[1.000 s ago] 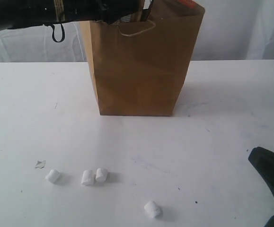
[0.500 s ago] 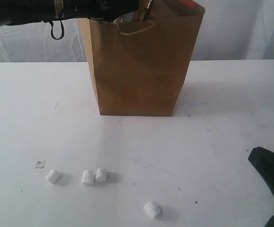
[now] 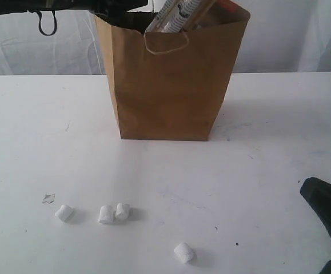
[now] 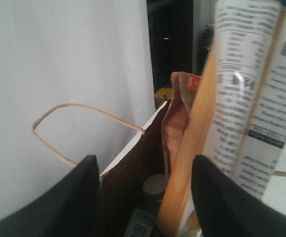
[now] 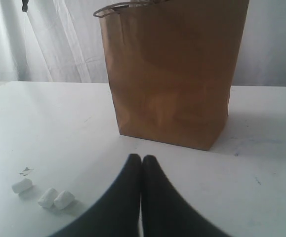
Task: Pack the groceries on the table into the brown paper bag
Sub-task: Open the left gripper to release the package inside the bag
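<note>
Jutting noodle packs (image 3: 174, 14) above bag (image 3: 171, 85) rim

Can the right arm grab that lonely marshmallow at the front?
Probably yes: the lone marshmallow lies on the table with nothing between it and the right end effector, though that is shut now.

Noodle packs (image 3: 174, 16): lower ends hidden inside brown paper bag (image 3: 168, 85); label print blurred.

Matt kraft-paper bag (image 3: 168, 85), glossy printed noodle packs (image 3: 174, 16)
</note>
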You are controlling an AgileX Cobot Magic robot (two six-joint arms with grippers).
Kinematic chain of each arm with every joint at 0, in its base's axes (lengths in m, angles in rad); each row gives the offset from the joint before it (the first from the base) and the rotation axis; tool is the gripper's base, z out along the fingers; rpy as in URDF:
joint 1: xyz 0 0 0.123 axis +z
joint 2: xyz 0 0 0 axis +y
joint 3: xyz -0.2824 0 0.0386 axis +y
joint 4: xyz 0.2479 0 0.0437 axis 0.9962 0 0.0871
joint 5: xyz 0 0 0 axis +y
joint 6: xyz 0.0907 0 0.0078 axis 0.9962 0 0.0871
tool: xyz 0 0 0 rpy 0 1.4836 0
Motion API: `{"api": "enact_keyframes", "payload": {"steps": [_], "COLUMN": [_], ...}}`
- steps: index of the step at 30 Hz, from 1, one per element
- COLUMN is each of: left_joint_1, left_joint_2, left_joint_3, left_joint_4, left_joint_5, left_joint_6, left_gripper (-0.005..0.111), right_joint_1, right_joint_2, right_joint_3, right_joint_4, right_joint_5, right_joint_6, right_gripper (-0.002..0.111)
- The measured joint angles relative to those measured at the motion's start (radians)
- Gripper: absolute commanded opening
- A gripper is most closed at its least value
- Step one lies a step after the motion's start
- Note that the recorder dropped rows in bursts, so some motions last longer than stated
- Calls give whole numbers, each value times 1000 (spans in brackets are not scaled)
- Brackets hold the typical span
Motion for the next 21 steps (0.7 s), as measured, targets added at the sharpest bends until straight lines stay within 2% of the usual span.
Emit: {"api": "enact_keyframes", "payload": {"steps": [21], "left_joint_1": [13], "left_joint_2": [0], "left_joint_3": [0], "left_joint_4": [6], "left_joint_5": [52], "left_joint_6": [-8], "left_gripper": [59], "right_joint_1": [0], "right_joint_2": [0], "right_joint_3": [0], "right_joint_4": [0], "right_joint_5": [0], "right_joint_6": [0], "right_gripper": [0]}}
